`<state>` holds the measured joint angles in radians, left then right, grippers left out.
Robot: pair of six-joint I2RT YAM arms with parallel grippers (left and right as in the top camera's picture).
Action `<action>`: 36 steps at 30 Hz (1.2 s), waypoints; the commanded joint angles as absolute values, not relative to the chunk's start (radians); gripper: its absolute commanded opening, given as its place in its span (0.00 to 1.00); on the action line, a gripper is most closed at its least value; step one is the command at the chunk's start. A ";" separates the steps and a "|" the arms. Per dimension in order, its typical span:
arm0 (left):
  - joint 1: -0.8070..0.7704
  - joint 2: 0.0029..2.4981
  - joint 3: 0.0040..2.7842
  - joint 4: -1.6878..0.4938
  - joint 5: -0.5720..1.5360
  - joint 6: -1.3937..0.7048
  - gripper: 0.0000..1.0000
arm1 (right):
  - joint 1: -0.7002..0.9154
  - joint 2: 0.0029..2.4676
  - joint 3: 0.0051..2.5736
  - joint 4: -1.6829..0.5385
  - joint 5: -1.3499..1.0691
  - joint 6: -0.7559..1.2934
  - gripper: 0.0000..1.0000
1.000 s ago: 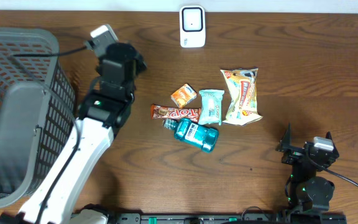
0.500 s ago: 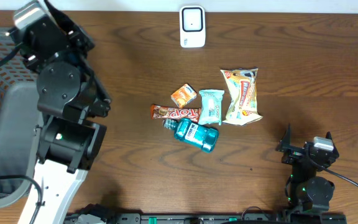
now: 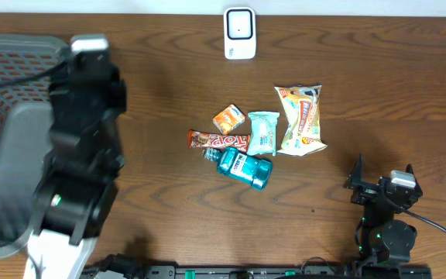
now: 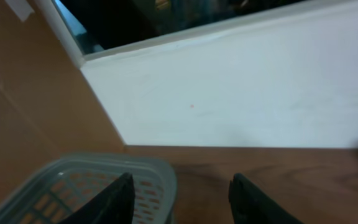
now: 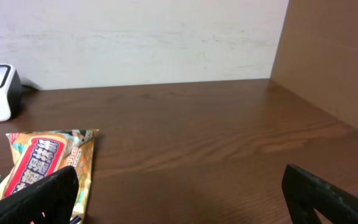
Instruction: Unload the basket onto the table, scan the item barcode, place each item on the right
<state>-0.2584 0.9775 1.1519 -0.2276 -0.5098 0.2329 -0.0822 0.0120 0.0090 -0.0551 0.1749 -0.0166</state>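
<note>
No item is in hand, so the step is judged to be a fresh pick-up. The left gripper [image 4: 182, 186] is held above the rim of the grey basket [image 4: 104, 171] at the left end of the bench [image 3: 378, 77]. Its dark fingers stand partly apart with nothing between them. The right gripper [image 5: 180, 174] is parked low at the near right, spread to its widest and empty.

The items to be scanned lie clustered mid-bench, well apart from both grippers:
- a blue bottle [image 3: 242, 167], translucent and rounded, on its side
- a chocolate bar [image 3: 219, 140], long and flat in a glossy brown wrapper, just behind the bottle
- a small orange packet [image 3: 228, 118]
- a mint-green pouch [image 3: 263, 132], soft and crinkled
- a snack bag [image 3: 302, 118], pillow-shaped with a shiny printed film

The barcode scanner [image 3: 239, 32], a white smooth-cornered block, stands at the far edge.

For the next move, one item would need to be gripped and lifted clear of its neighbours. Its barcode would then be turned toward the scanner face. The foil wrappers are expected to slip or crumple, while the rigid bottle should hold more firmly. The basket is of open plastic mesh.
</note>
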 commanded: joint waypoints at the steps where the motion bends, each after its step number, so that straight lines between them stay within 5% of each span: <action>1: -0.187 0.871 1.111 -0.224 -0.307 0.141 0.52 | -0.084 0.008 0.006 -0.056 0.174 -0.031 0.99; 16: 0.139 0.631 1.046 -0.390 0.080 -0.156 0.56 | -0.084 0.008 0.006 -0.056 0.174 -0.031 0.99; 21: 0.228 0.649 1.045 -0.498 0.094 -0.155 0.82 | -0.084 0.008 0.006 -0.056 0.174 -0.031 0.99; 24: 0.302 0.654 1.045 -0.491 0.095 -0.171 0.84 | -0.084 0.008 0.006 -0.056 0.174 -0.031 0.99; 26: 0.352 0.655 1.043 -0.494 0.095 -0.226 0.99 | -0.084 0.008 0.006 -0.056 0.174 -0.031 0.99; 36: 0.437 0.644 1.037 -0.487 0.337 -0.406 0.98 | -0.084 0.008 0.006 -0.056 0.174 -0.031 0.99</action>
